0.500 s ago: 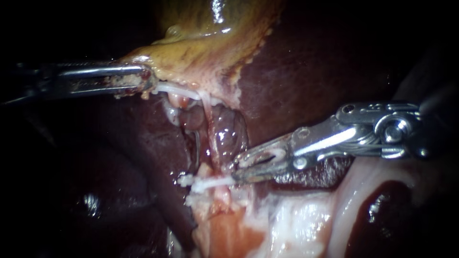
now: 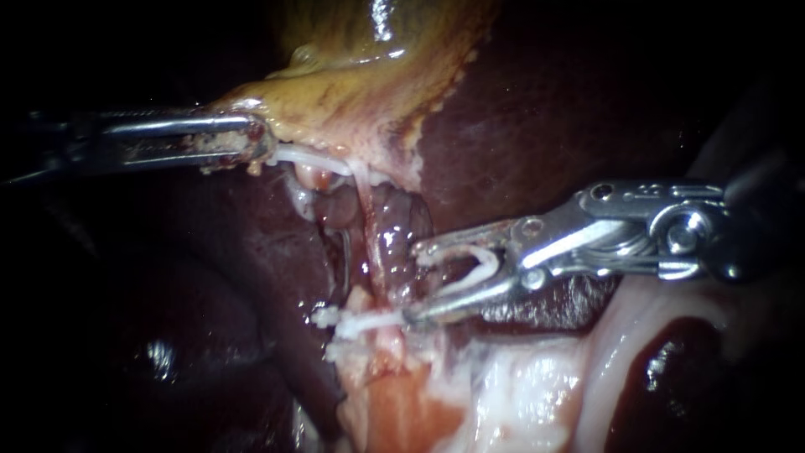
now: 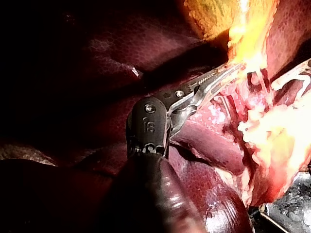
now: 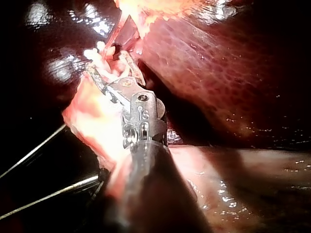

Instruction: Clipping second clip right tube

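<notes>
L instrument point(image 2: 262, 144) on gallbladder point(image 2: 352, 101); clip point(image 2: 476, 265) in R instrument point(image 2: 412, 283) by tube point(image 2: 387, 239).

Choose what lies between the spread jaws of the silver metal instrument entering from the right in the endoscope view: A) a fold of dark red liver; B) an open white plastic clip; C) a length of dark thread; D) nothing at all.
B: the right instrument has its jaws standing apart, and the open white plastic clip sits between them, touching both.

White V-shaped clip point(image 2: 474, 267) beside glistening tube point(image 2: 391, 245)
</notes>
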`<state>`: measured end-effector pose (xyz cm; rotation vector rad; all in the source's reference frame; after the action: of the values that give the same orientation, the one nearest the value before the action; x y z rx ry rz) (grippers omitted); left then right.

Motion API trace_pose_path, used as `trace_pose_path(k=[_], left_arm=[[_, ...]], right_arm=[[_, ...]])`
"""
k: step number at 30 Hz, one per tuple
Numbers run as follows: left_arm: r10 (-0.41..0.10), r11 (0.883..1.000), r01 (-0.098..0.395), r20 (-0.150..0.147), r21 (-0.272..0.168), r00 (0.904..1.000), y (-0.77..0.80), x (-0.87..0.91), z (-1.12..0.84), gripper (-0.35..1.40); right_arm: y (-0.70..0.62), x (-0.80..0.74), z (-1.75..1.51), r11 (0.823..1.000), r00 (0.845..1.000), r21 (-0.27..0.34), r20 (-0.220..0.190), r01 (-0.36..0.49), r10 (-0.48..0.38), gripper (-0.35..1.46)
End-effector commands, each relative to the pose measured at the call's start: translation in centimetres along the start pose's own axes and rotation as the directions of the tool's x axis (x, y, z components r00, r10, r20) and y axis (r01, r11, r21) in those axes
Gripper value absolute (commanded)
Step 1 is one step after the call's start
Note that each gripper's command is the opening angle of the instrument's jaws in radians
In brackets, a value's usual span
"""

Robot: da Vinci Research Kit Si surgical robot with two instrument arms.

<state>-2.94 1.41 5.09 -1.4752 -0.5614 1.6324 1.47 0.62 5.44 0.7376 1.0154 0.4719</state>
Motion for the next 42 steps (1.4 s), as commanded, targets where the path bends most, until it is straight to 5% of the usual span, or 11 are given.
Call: trace_pose_path(k=[1, 13, 30, 37, 42], left_arm=[[0.0, 1.0, 0.0, 0.0, 0.0, 1.0, 0.0, 0.0, 0.0, -0.35], [0.0, 1.0, 0.0, 0.0, 0.0, 1.0, 0.0, 0.0, 0.0, -0.35], [0.0, 1.0, 0.0, 0.0, 0.001, 1.0, 0.02, 0.0, -0.01, -0.35], [0.0, 1.0, 0.0, 0.0, 0.001, 1.0, 0.02, 0.0, -0.01, -0.35], [0.0, 1.0, 0.0, 0.0, 0.001, 1.0, 0.02, 0.0, -0.01, -0.35]], right_arm=[[0.01, 0.0, 0.0, 1.0, 1.0, -0.001, 0.0, -0.001, 0.001, 0.5], [0.08, -0.06, 0.28, 1.0, 1.0, 0.002, 0.002, 0.004, -0.004, 0.5], [0.2, -0.16, 0.81, 0.997, 0.998, 0.073, -0.065, 0.008, -0.003, 0.5], [0.14, -0.15, 0.81, 0.994, 0.997, 0.109, -0.076, 0.002, 0.006, 0.49], [-0.03, -0.11, 0.82, 0.986, 0.996, 0.165, -0.09, -0.008, 0.023, 0.49]])
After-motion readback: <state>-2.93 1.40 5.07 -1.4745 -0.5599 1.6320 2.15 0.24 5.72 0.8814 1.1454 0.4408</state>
